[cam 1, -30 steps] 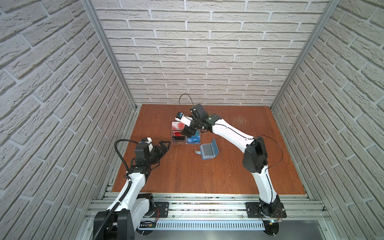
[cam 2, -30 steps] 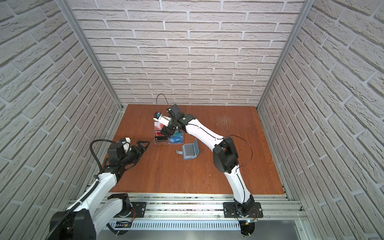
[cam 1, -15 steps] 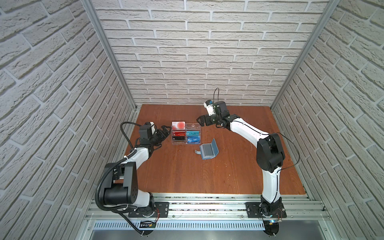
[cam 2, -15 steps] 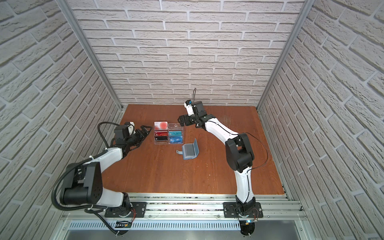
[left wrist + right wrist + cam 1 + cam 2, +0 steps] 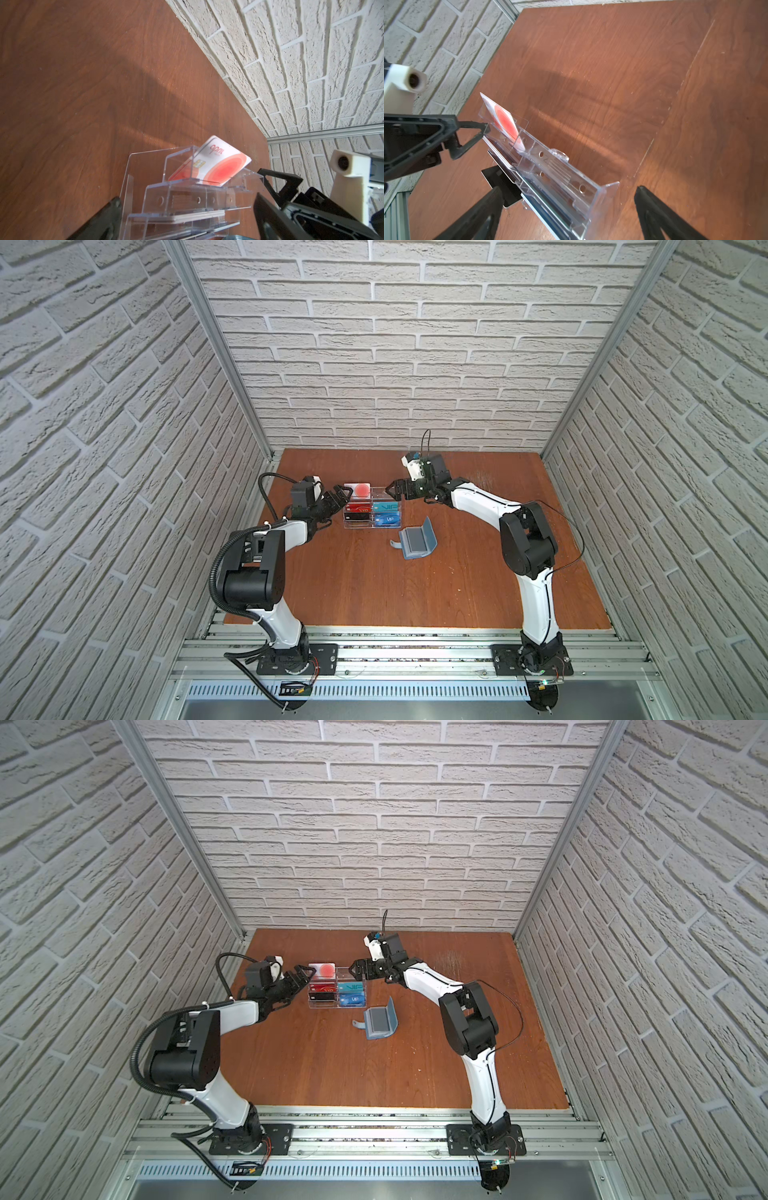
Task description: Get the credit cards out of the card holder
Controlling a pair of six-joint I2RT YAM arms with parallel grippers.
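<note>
Left gripper: spread wide, empty, held low at the left end of the clear acrylic rack; in the right wrist view one fingertip right at the rack's rear corner, contact impossible to tell.
Right gripper: also spread wide, gripping nothing, tips aimed at the rack's rear right end, just beside it, facing the left gripper across the rack.
Clear acrylic rack: stepped, six compartments in two columns, standing toward the back of the table, left of centre.
White card with red circle: leaning in the rear left compartment, poking above the wall.
Credit cards: red and dark ones in the left column, teal and blue ones marked VIP in the right column, slotted into the rack.
Table: red-brown wood grain, faintly scratched near the back right.
Room: white brick-pattern walls on three sides, aluminium posts in the corners, slotted metal rails along the front edge.
Left arm: bolted to the front rail, raised to a sharp elbow, forearm stretched toward the rack.
Right arm: bolted likewise, raised to a black elbow, white forearm reaching back and leftward.
Card holder: slate-blue, open like a book, right flap tilted up, grey inner pocket showing, strap tab sticking out left; lying on the table just in front of the rack's right end, apart from both grippers, in both top views; contents of the pocket impossible to tell.
</note>
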